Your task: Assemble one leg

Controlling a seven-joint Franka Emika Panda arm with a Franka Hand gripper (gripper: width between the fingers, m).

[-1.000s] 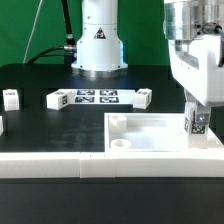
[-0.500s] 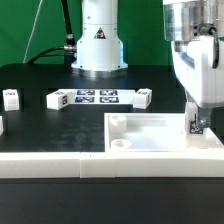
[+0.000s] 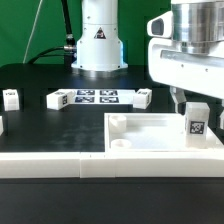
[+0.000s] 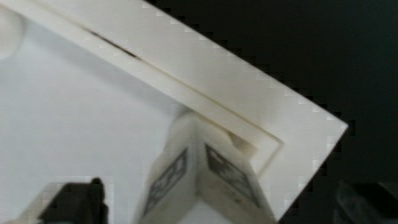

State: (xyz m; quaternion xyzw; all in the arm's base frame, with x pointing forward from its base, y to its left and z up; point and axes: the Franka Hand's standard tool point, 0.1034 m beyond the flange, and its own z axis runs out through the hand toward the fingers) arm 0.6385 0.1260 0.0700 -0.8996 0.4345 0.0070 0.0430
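A leg (image 3: 197,121), a small white peg with a tag on its face, stands upright at the near corner of the large flat white panel (image 3: 155,133), on the exterior view's right. My gripper (image 3: 197,100) is open just above it, with the fingers spread either side of its top and not touching it. In the wrist view the leg (image 4: 201,172) sits by the panel's raised corner rim (image 4: 214,95). The dark fingers (image 4: 75,203) stand apart from it on both sides.
The marker board (image 3: 88,97) lies mid-table before the robot base (image 3: 100,45). Spare legs lie next to it (image 3: 144,96), at the far left (image 3: 10,97) and at the left edge (image 3: 1,125). A white rail (image 3: 90,165) runs along the front.
My gripper was shut on the leg, low at the panel's corner. It has let go, and the leg stays standing on the panel.
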